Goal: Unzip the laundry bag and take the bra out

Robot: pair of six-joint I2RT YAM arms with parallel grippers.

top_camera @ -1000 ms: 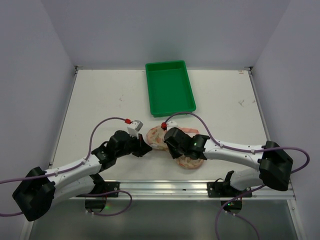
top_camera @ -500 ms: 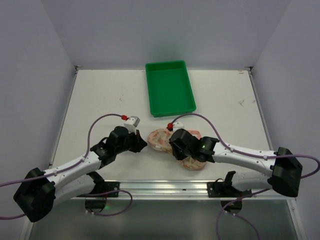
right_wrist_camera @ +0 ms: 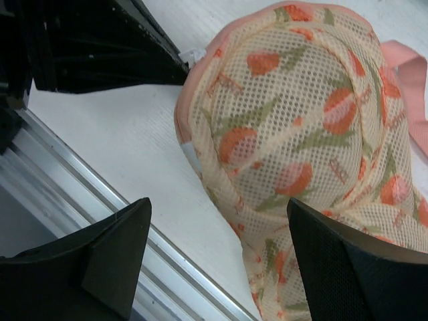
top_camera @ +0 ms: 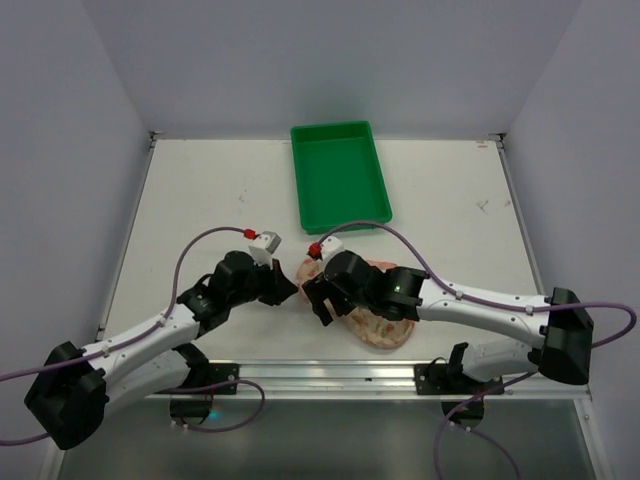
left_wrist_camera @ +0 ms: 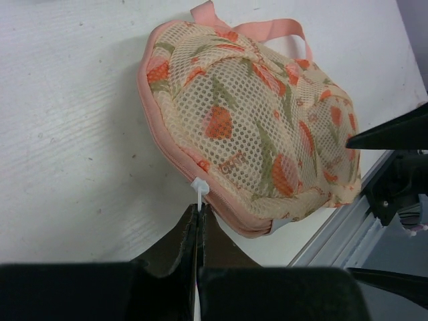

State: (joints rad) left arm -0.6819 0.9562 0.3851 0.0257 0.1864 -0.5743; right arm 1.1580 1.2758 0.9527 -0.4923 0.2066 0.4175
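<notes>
From above, the laundry bag (top_camera: pixel 385 328) lies on the counter (top_camera: pixel 200 190) near the front edge, between the two arms and largely covered by the right arm. Only its near lobe and a sliver at its far left show. The left gripper (top_camera: pixel 288 290) meets the bag's left end, and the right gripper (top_camera: pixel 318 298) hangs just beside it, over the same end. The green tray (top_camera: pixel 340 175) sits well apart at the far side, with nothing visible in it.

In the left wrist view, the jaws are pressed together on the small white zip pull (left_wrist_camera: pixel 198 189) at the bag's pink edging. The seam on either side of the pull looks closed, so the unzipping appears to be only at its start, with the pull caught but no opening visible. The pink loop (left_wrist_camera: pixel 267 28) lies at the bag's far end.

In the right wrist view, the jaws stand wide apart and hold nothing, poised above the bag's end lobe with the fabric showing between them. The left gripper's dark tip reaches the edging at the upper left. No bra can be made out through the mesh.

My judgement is that the task is barely begun. The whole zip run is left to do, then the bag must be opened and the bra taken out.
</notes>
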